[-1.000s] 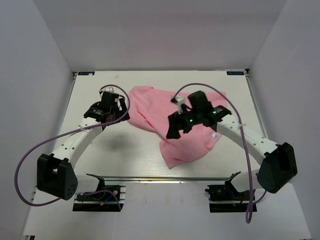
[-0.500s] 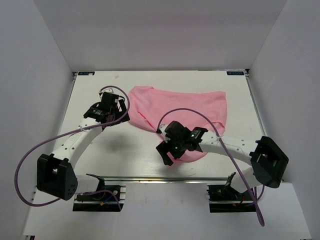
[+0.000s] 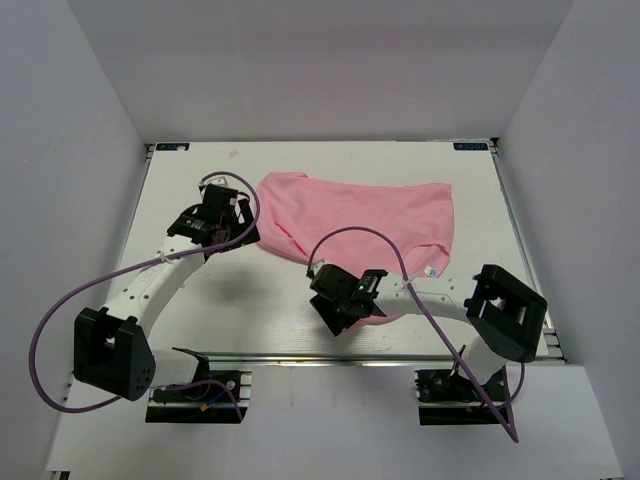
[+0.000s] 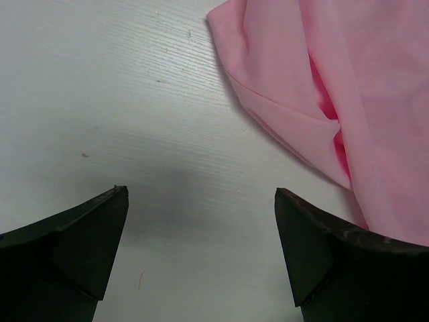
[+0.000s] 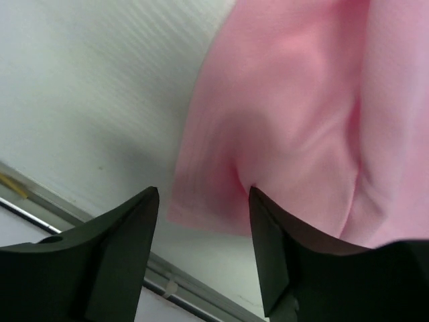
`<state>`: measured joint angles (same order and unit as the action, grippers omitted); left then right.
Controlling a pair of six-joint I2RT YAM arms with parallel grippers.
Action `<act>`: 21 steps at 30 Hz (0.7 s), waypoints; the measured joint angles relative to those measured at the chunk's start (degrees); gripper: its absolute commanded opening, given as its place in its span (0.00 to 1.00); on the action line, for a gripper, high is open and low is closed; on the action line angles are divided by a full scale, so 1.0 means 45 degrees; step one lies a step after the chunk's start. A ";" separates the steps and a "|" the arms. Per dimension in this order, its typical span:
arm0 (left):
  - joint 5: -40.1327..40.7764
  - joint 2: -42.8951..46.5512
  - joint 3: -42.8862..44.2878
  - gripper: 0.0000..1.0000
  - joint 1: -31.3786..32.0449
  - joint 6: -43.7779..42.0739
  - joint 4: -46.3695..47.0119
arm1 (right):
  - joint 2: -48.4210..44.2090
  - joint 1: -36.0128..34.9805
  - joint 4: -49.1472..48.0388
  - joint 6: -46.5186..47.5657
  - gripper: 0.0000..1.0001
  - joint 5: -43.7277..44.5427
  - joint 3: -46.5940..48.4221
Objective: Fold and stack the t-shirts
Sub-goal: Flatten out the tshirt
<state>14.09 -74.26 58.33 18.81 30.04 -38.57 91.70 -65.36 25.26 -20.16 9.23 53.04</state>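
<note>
One pink t-shirt (image 3: 360,210) on the desk (image 3: 250,290), its corner between the parted right pincer (image 3: 338,312), now pulled back and low, elbow folded, left pincer (image 4: 201,194) unmoved, parted, shirt to its right

Top view is bright and even, lit by diffuse overhead light, with only soft grey shadows on the table (image 3: 265,310) under the left arm (image 3: 160,270). Left wrist view is sharp with crisp table grain, a faint shadow patch mid-frame, and dark fingers (image 4: 60,255) showing little detail. Right wrist view is blurred all over, with the shirt (image 5: 295,134) edge and table grain smeared.
</note>
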 measured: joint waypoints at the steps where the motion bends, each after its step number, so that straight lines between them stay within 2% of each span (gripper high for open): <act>1: 0.0000 0.0000 0.0000 1.00 0.0000 0.0000 0.0000 | 0.0000 -0.0034 -0.0005 -0.0160 0.56 0.0185 -0.0015; 4: 0.0000 0.0000 0.0000 1.00 0.0000 0.0005 0.0000 | 0.0000 -0.0136 -0.0024 -0.0554 0.48 0.0704 -0.0185; 6: 0.0000 -0.0005 0.0000 1.00 0.0000 0.0005 0.0000 | 0.0005 -0.0214 0.0000 -0.0816 0.25 0.0971 -0.0374; 7: 0.0000 -0.0010 0.0000 1.00 0.0000 0.0005 0.0000 | 0.0010 -0.0243 0.0000 -0.1078 0.10 0.1035 -0.0442; 8: 0.0000 -0.0010 0.0000 1.00 0.0000 0.0005 0.0000 | 0.0010 -0.0272 -0.0005 -0.1064 0.03 0.1132 -0.0442; 9: 0.0000 -0.0024 0.0000 1.00 0.0000 0.0000 0.0005 | 0.0010 -0.0311 -0.0019 -0.1180 0.00 0.1190 -0.0447; 14: -0.0087 -0.0165 0.0000 1.00 0.0000 0.0005 0.0049 | -0.0340 -0.0335 -0.0053 -0.1617 0.00 0.1447 -0.0753; 21: -0.0345 -0.0772 0.0000 1.00 0.0000 0.0005 0.0559 | -0.2409 -0.0233 -0.0073 -0.1855 0.00 0.1953 -0.1277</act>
<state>12.53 -77.73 58.33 18.81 30.06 -36.05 80.86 -66.41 24.93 -28.51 18.02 47.29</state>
